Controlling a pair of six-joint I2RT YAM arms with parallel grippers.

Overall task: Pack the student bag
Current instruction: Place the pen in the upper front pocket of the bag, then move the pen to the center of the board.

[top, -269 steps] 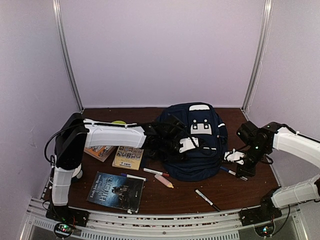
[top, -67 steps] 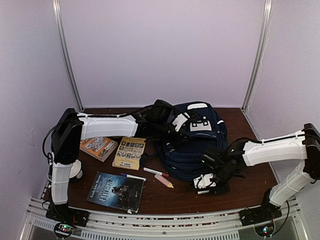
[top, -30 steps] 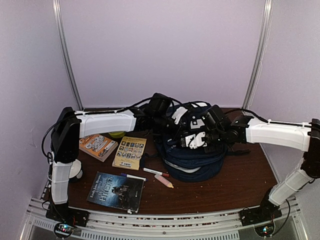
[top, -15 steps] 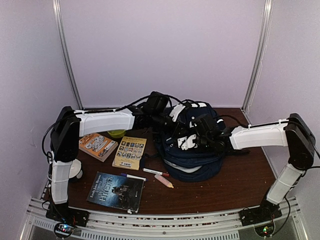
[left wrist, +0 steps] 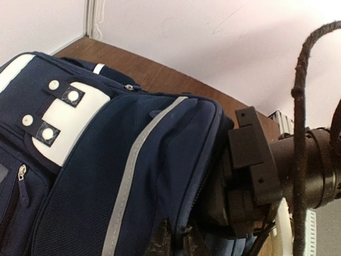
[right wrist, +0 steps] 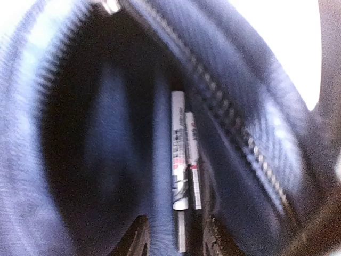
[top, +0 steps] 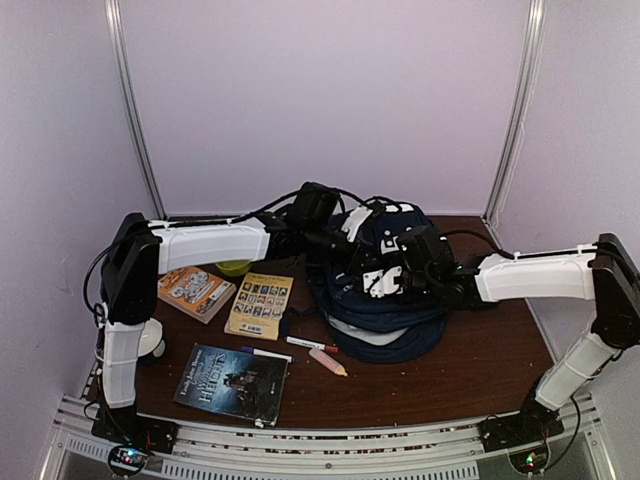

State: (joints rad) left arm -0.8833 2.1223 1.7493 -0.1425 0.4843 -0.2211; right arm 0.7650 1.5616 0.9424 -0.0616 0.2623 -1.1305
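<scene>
The student bag, navy with white patches, lies mid-table with its top mouth held open. My left gripper is shut on the zipper edge of the student bag and holds that edge up; from above, the left gripper sits near the bag's middle. My right gripper reaches into the mouth. Inside the bag, two white markers lie side by side along the lining. The right gripper stands open just behind them, one marker's thin end between its fingertips without being touched.
Left of the bag lie an orange book, a yellow book and a dark book. A white marker, a pink highlighter and a blue pen lie near the bag's front left. A green object sits behind the books.
My right arm has swung left over the bag and settled its gripper in the mouth, and its jaws have parted. The left gripper has closed on the edge and lifted it.
</scene>
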